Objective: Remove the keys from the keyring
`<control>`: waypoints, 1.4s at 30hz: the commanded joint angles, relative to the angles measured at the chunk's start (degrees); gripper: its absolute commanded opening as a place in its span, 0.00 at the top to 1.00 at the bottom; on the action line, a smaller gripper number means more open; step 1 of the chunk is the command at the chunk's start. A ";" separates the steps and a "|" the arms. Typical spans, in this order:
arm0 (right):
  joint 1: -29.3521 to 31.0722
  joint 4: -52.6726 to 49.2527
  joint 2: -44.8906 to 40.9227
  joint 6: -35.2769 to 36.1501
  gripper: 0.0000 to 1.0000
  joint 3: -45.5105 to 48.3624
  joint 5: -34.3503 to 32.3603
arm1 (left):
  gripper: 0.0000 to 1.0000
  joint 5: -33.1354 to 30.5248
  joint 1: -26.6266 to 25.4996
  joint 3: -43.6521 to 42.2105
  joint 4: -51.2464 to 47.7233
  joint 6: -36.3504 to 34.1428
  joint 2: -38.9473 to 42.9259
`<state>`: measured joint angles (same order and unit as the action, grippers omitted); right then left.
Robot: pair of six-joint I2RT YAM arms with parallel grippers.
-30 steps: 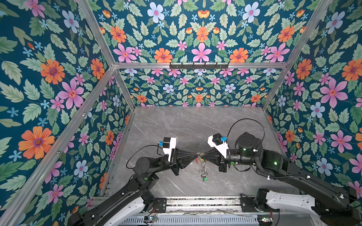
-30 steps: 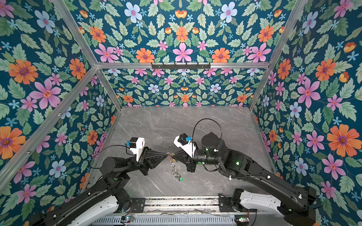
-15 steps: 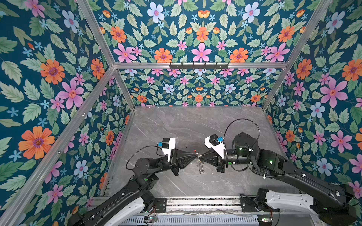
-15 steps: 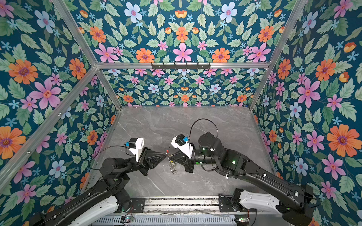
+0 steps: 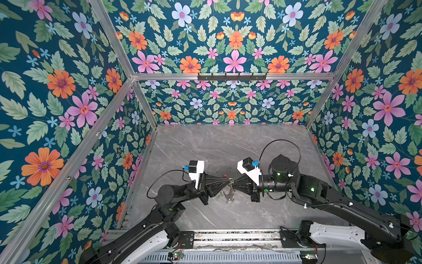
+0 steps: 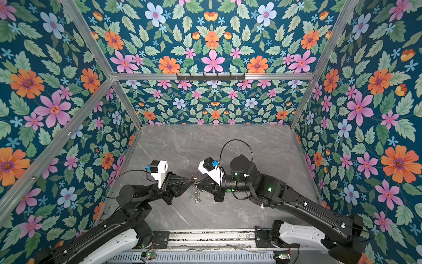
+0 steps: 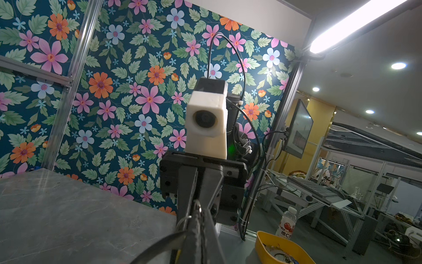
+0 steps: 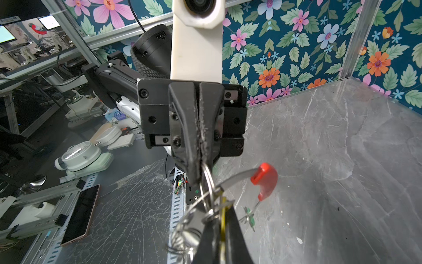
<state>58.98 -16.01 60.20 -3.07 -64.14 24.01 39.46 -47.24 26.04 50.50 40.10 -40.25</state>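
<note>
level, tip to tip: left pincer (image 5: 228,182) clamps keyring (image 8: 237,175), right pincer (image 5: 235,182) brass key (image 8: 223,214)

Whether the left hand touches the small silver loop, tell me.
Touching. The right wrist view shows the left hand's shut tips clamped on the small silver loop, no gap.

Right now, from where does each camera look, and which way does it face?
Top views: high above the arm bases, looking down at the table; both arms show, left gripper and right gripper tip to tip.
Left wrist: on the left arm, facing the right gripper; its own gripper shows too.
Right wrist: on the right arm, facing the left gripper and the keyring; its own gripper shows too.
Shared: both wrist views show the shut grippers meeting.
</note>
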 commanded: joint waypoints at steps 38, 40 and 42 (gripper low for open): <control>0.78 -2.75 -1.38 0.29 1.00 1.04 -1.77 | 1.00 1.39 -0.11 0.01 11.46 2.60 0.61; 0.74 -3.00 -1.67 0.18 1.00 0.97 -1.15 | 1.00 2.14 -0.05 0.14 11.29 2.49 0.54; 0.70 -3.25 -1.93 0.17 1.00 0.70 0.31 | 1.00 2.95 -0.11 0.41 11.29 2.52 0.39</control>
<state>59.75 -15.03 58.41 -2.85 -63.24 24.56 40.49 -47.24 25.41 54.52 42.04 -40.10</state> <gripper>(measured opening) 0.059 0.050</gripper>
